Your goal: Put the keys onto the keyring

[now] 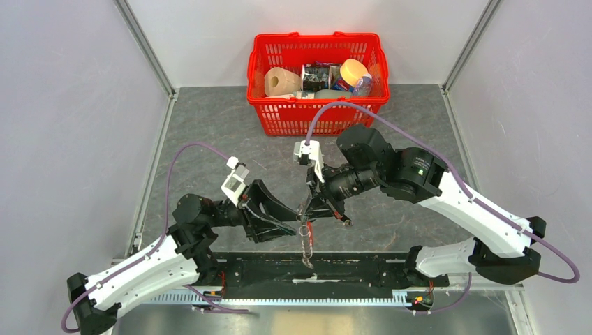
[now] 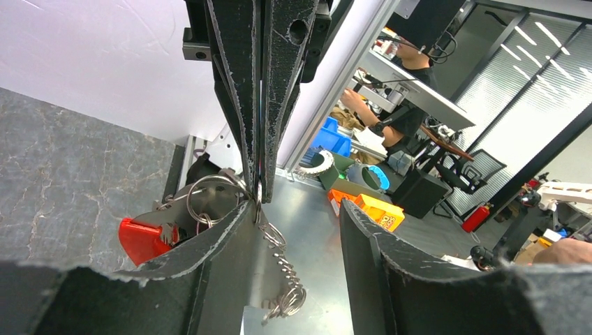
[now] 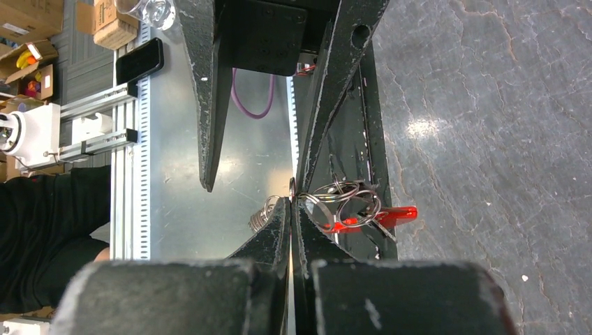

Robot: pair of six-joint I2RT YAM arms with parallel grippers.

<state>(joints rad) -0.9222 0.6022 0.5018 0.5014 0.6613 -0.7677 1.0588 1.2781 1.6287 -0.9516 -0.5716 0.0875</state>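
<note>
The keyring hangs in the air between the two arms: silvery rings, a red strap (image 3: 394,214) and a chain (image 1: 306,248) dangling down over the black base rail. My right gripper (image 3: 292,202) is shut on one of its rings (image 3: 342,190); in the top view it (image 1: 305,209) reaches in from the right. My left gripper (image 2: 297,206) is open, its jaws standing either side of the right gripper's tips and the chain (image 2: 285,276), touching nothing that I can see. The red strap (image 2: 136,241) shows behind its left finger. I cannot pick out the small black-headed key for certain.
A red basket (image 1: 317,115) with a paper roll, jars and packets stands at the back of the grey table. The black base rail (image 1: 314,276) and a metal plate run along the near edge below the hanging chain. Grey walls close both sides.
</note>
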